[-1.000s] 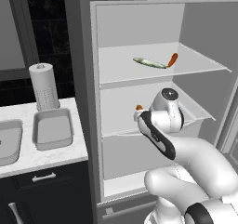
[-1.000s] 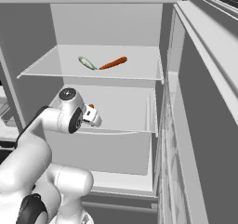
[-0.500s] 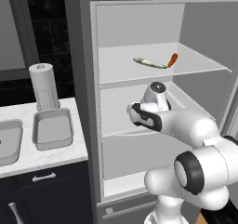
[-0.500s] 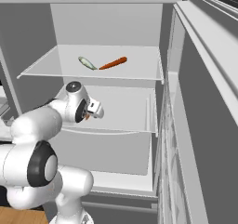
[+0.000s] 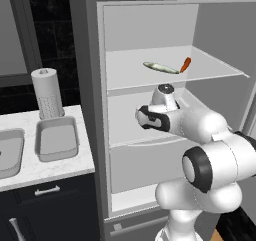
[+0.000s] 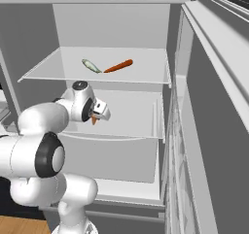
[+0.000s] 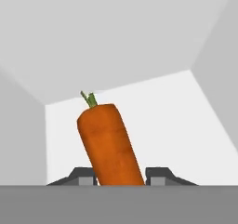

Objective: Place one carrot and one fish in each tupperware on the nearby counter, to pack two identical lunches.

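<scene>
My gripper [image 7: 120,174] is shut on a carrot [image 7: 109,141], which stands up between the fingertips with its green stub on top. In the right base view the gripper [image 6: 98,114] hangs in front of the fridge's middle shelf, the carrot's [image 6: 93,120] orange tip showing below it. On the upper shelf lie a fish [image 5: 160,67] and a second carrot [image 5: 185,64]. A grey tupperware [image 5: 57,137] sits empty on the white counter [image 5: 50,167] left of the fridge. A second grey tupperware [image 5: 9,152] is cut by the left edge.
A paper towel roll [image 5: 47,92] stands behind the nearer tupperware. The fridge's open door [image 6: 214,131] rises along the right side. Glass shelves [image 6: 116,126] and the fridge's side walls close in around the hand. Dark cabinets [image 5: 45,205] run under the counter.
The arm has folded, its elbow swinging across in front of the fridge. The hand has turned but stays in front of the middle shelf, still holding the carrot.
</scene>
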